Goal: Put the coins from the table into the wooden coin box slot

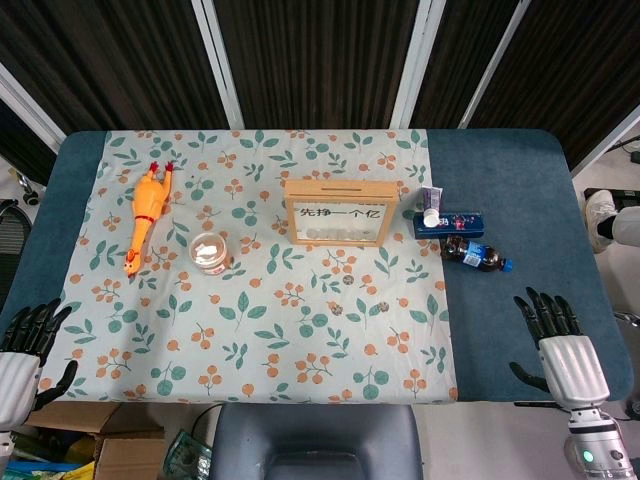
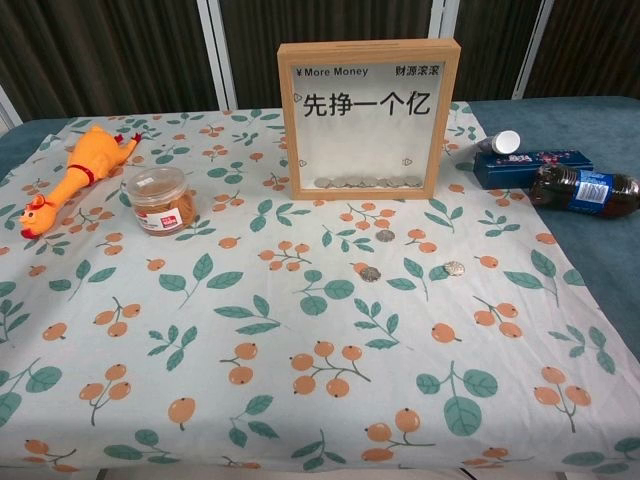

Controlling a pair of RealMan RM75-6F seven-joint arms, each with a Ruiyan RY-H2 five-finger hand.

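Observation:
The wooden coin box (image 1: pixel 337 212) (image 2: pixel 368 117) stands upright at the middle back of the floral cloth, with a slot (image 1: pixel 337 184) in its top edge and several coins (image 2: pixel 365 182) lying behind its window. Three loose coins lie on the cloth in front of it: one (image 2: pixel 385 236) near the box, one (image 2: pixel 371 273) closer to me, one (image 2: pixel 454 268) further right. My left hand (image 1: pixel 30 345) hovers at the table's front left corner, fingers spread and empty. My right hand (image 1: pixel 560 335) hovers at the front right above the blue cover, also spread and empty. Neither hand shows in the chest view.
A rubber chicken (image 1: pixel 146 215) (image 2: pixel 75 175) and a small lidded jar (image 1: pixel 209 252) (image 2: pixel 160 200) lie left of the box. To its right are a white tube (image 1: pixel 431 208), a blue carton (image 1: pixel 450 223) (image 2: pixel 530 165) and a lying cola bottle (image 1: pixel 475 256) (image 2: pixel 585 190).

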